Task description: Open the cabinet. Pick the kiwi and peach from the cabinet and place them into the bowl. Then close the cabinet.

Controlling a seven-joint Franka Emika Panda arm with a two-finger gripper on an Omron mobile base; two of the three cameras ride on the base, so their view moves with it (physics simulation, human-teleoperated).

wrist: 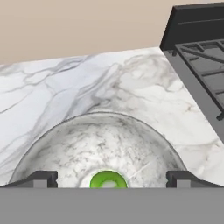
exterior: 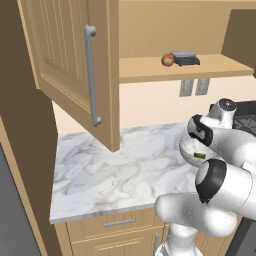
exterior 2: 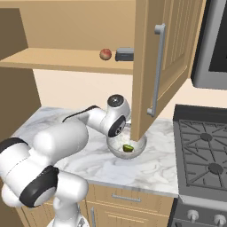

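Counting one peach [exterior: 168,60] beside one dark block [exterior: 185,58] on the open cabinet [exterior: 75,60] shelf, one kiwi [wrist: 108,180] lying in one grey bowl [wrist: 78,144] on the marble counter [exterior: 110,170], gripper [wrist: 109,180] spread wide and empty, poised directly over the bowl beside the stove [exterior 2: 204,150].

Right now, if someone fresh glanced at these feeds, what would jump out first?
The light-wood cabinet stands wide open, with the small reddish-orange peach on its shelf beside a flat dark grey block. Below, on the white marble counter, the open gripper hangs over the speckled grey bowl, where a green kiwi slice lies.
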